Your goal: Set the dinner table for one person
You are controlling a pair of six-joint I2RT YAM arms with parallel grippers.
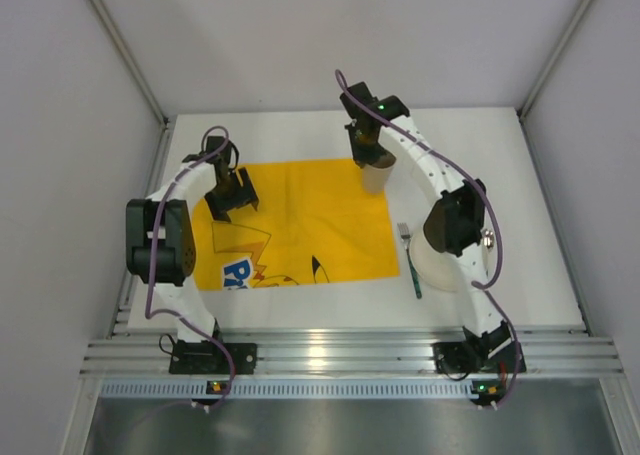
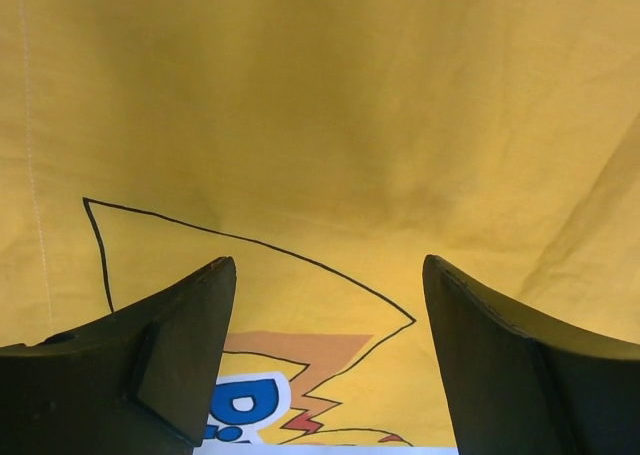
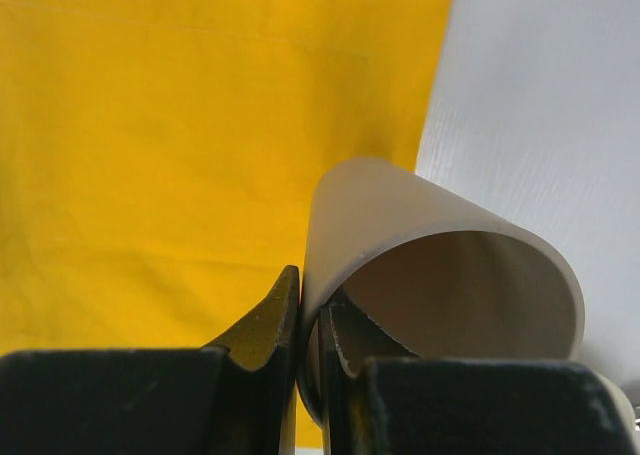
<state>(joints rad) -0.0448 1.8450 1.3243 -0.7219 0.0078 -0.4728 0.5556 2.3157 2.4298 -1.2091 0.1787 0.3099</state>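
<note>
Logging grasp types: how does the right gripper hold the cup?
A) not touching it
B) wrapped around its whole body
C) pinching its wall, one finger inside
C: the right gripper is closed on the wall of the cup, one finger inside, one outside.

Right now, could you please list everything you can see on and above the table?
dinner table: one, matte white, under everything.
mat: one, yellow with cartoon print, middle of the table.
cup: one, beige, at the mat's far right corner.
fork: one, green handle, beside the mat's right edge.
plate: one, white, right of the fork, partly hidden.
left gripper: one, black, open above the mat.
right gripper: one, black, shut on the cup's wall.
</note>
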